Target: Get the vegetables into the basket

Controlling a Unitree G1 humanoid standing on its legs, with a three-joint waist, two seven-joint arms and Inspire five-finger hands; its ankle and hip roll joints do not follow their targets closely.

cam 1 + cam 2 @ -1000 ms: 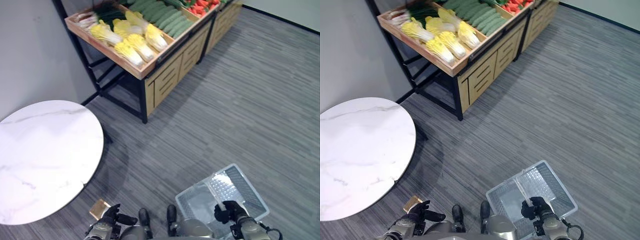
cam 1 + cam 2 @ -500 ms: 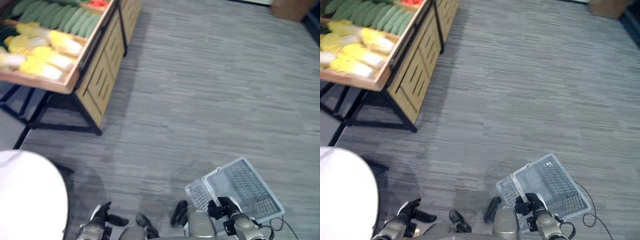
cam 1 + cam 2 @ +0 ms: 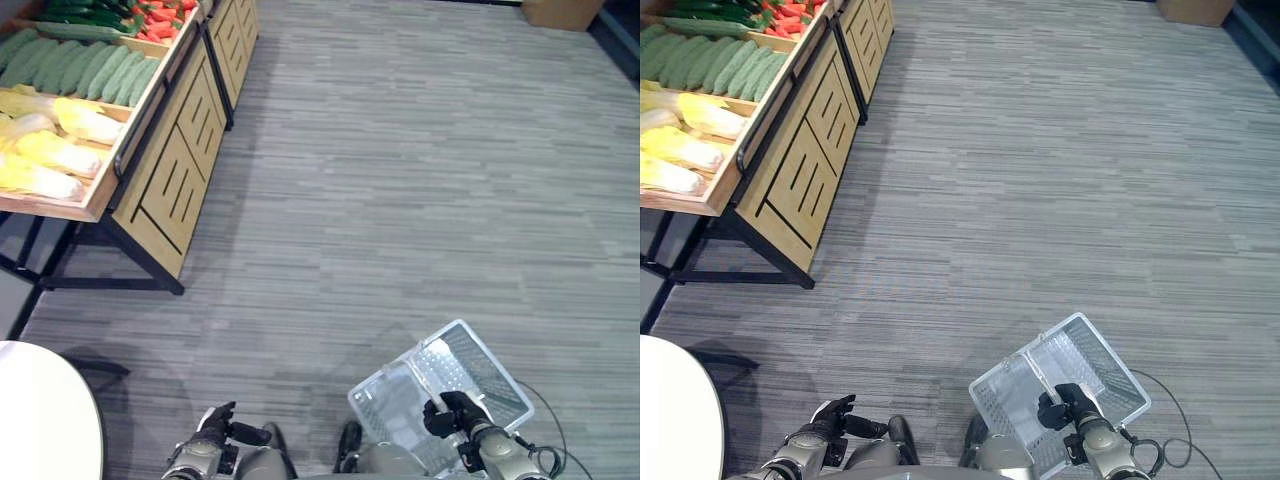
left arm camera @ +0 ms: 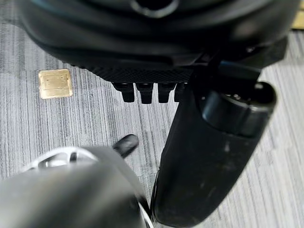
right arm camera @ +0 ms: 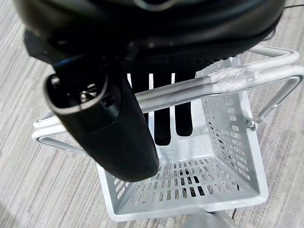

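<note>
Two hands frame the lower edge of the head views, with a wooden stand [image 3: 160,170] of vegetables at ten o'clock. On the stand, yellow-white cabbages [image 3: 50,150] lie nearest, green cucumbers [image 3: 85,70] behind them, and red peppers [image 3: 160,15] farthest back at eleven o'clock. A white round table [image 3: 40,420] shows at eight o'clock. At seven o'clock the left hand [image 3: 215,435] hangs over grey carpet [image 3: 400,180], holding nothing, its fingers [image 4: 142,92] relaxed and the thumb standing apart; a small brass floor plate [image 4: 55,83] shows past it. At five o'clock the right hand [image 3: 455,412] carries the white basket [image 3: 490,375], its fingers [image 5: 164,123] hooked round the basket's handle [image 5: 228,78], with the thumb on the near side. The basket is empty and hangs just above the carpet, well apart from the vegetables on the stand.
</note>
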